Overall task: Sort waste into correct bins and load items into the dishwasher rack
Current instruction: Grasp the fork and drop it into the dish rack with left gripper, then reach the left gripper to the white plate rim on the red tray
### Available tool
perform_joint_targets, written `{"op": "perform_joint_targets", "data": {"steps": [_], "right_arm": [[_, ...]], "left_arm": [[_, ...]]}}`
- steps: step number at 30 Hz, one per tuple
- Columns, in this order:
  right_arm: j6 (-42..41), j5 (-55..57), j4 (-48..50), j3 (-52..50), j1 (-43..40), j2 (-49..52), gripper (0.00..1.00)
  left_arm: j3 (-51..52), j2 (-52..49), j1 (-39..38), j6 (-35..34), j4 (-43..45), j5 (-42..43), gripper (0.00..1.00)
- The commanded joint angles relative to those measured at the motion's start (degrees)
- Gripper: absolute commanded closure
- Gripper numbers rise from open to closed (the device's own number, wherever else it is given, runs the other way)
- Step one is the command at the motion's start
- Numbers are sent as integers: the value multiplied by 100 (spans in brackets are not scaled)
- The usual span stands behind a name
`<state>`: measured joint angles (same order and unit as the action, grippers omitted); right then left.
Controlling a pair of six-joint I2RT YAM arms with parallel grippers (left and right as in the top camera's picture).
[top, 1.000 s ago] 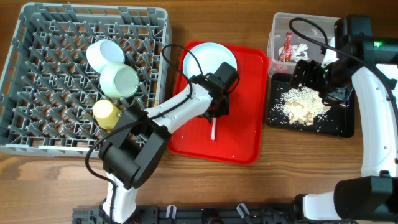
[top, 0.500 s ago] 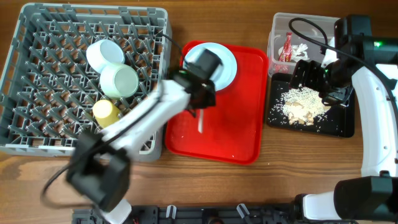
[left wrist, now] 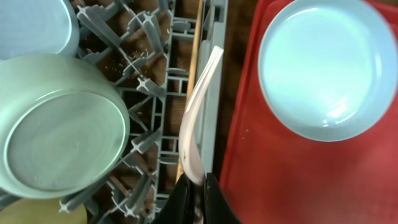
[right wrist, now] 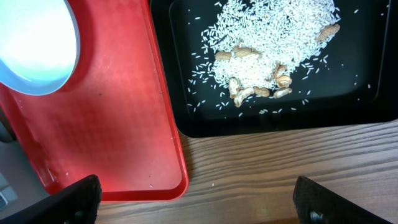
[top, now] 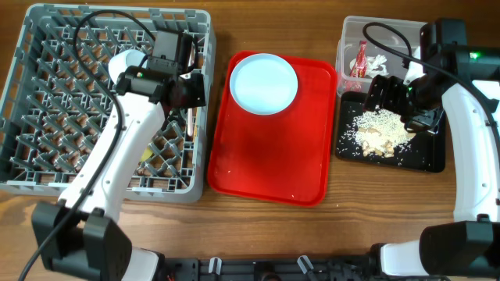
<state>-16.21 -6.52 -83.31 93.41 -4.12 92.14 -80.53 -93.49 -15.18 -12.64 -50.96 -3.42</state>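
My left gripper (top: 187, 92) (left wrist: 198, 186) is shut on the white plastic fork (left wrist: 200, 112), held over the right edge of the grey dishwasher rack (top: 47, 183). A thin wooden chopstick (left wrist: 198, 37) lies along that edge under the fork. In the rack sit the pale green bowl (left wrist: 59, 124), the pale blue bowl (left wrist: 34, 25) and the yellow cup (left wrist: 37, 214). The pale blue plate (top: 264, 83) (right wrist: 31, 43) rests on the red tray. My right gripper (top: 387, 94) (right wrist: 199, 202) hangs open and empty above the black tray (top: 430, 160), which holds beige food scraps (top: 379, 131) (right wrist: 273, 37).
The red serving tray (top: 266, 164) lies between the rack and the black tray. At the back right, the clear tub (top: 348, 35) holds the red wrapper (top: 360, 58) and the white napkin (top: 379, 61). Bare wooden table runs along the front.
My left arm lifted the fork off the red tray and swung left to the rack's right edge. The right arm has not moved.
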Motion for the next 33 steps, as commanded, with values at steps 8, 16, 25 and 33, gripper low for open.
{"op": "perform_joint_targets", "data": {"steps": [8,16,25,33], "right_arm": [[101,59,-4,96,-2,-61,0],[101,59,4,96,-2,-61,0],[103,59,2,96,-2,-61,0],[101,59,-2,96,-2,-61,0]], "left_arm": [[-7,-402,223,304,214,-76,44],[-7,-402,-103,282,588,1029,37],[-7,-807,-1250,1003,1950,970,30],[-7,-1814,-1864,1676,2802,251,31]]}}
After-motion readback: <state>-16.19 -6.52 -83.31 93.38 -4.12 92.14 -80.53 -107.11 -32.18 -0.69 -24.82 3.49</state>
